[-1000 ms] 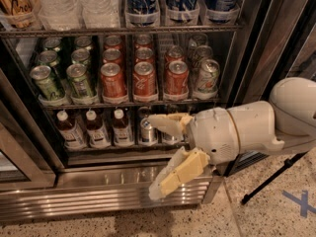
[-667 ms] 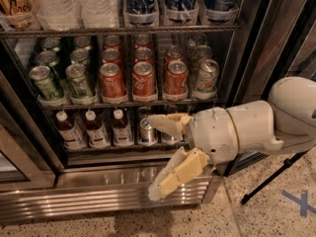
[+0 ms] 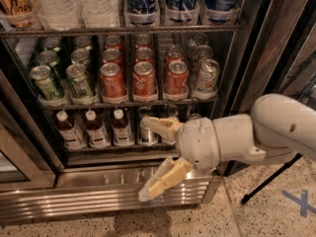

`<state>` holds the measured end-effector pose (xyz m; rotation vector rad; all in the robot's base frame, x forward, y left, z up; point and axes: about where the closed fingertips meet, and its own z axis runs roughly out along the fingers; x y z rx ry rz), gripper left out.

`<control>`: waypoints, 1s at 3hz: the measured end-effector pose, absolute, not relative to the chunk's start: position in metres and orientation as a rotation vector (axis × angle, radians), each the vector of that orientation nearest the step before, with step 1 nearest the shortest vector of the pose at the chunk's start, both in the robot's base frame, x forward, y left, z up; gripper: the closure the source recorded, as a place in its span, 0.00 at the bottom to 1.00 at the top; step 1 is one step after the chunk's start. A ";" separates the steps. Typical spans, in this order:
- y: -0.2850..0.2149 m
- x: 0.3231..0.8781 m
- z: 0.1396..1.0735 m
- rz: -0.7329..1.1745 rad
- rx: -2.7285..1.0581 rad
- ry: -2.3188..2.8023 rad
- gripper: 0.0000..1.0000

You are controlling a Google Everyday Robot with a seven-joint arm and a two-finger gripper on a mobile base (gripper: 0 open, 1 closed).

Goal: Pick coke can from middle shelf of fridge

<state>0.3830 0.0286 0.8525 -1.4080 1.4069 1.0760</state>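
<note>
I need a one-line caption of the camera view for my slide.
Open hand hovers below the middle shelf of the fridge, red coke cans untouched.

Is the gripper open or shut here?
Open: the robot's cream two-finger gripper, low in front of the stainless-steel fridge, has its jaws spread wide apart, gripping nothing.

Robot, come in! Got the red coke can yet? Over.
Gripper open, empty, down by the bottom shelf. Coke can untouched on middle shelf. Green cans close beside it.
</note>
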 end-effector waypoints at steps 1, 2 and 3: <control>0.036 0.410 0.823 0.963 -1.342 1.344 0.00; 0.041 0.429 0.808 0.869 -1.311 1.286 0.00; 0.041 0.429 0.808 0.869 -1.311 1.286 0.00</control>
